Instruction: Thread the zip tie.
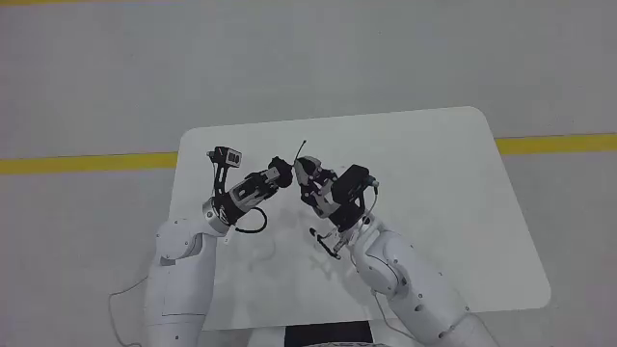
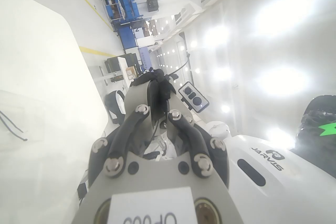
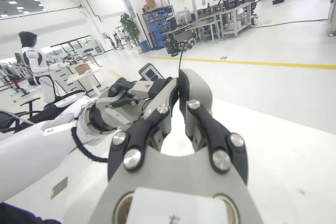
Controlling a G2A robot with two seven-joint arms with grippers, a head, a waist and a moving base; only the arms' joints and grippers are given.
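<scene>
A thin black zip tie (image 1: 301,147) sticks up between my two grippers, which meet tip to tip above the middle of the white table (image 1: 434,183). My right gripper (image 3: 179,78) is shut on the tie, and its strand (image 3: 181,57) rises from between the fingertips. In the top view that gripper (image 1: 307,167) sits just right of the strand. My left gripper (image 1: 282,171) is on the other side, close against it. Its fingers (image 2: 151,93) are pressed together, with the zip tie's curved strand (image 2: 182,65) leaving their tips; the gripped end is hidden.
Spare black zip ties (image 1: 328,241) lie on the table near the front, below the right arm, and show as loose strands (image 2: 13,128) in the left wrist view. The table's right half is bare white surface. A yellow floor line (image 1: 87,163) runs behind the table.
</scene>
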